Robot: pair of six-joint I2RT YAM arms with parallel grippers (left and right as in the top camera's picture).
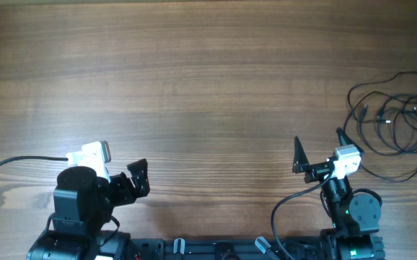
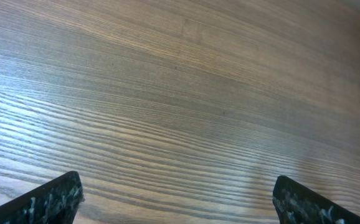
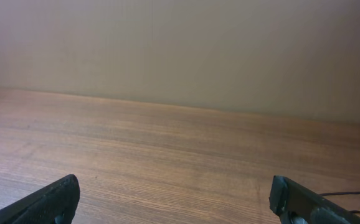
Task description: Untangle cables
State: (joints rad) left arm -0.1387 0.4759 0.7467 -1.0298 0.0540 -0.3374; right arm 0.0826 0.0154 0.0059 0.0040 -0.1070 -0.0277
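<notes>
The cables lie as a loose tangle of thin black loops at the table's right edge, with small plug ends among them. My right gripper is open and empty, just left of the tangle and apart from it. In the right wrist view its fingers frame bare wood, and a thin black cord shows at the lower right. My left gripper is open and empty at the front left, far from the cables. The left wrist view shows only wood between its fingers.
The wooden table fills the view. A thicker black arm wire curves at the front left, and another loops beside the right arm's base. Both arm bases stand at the front edge.
</notes>
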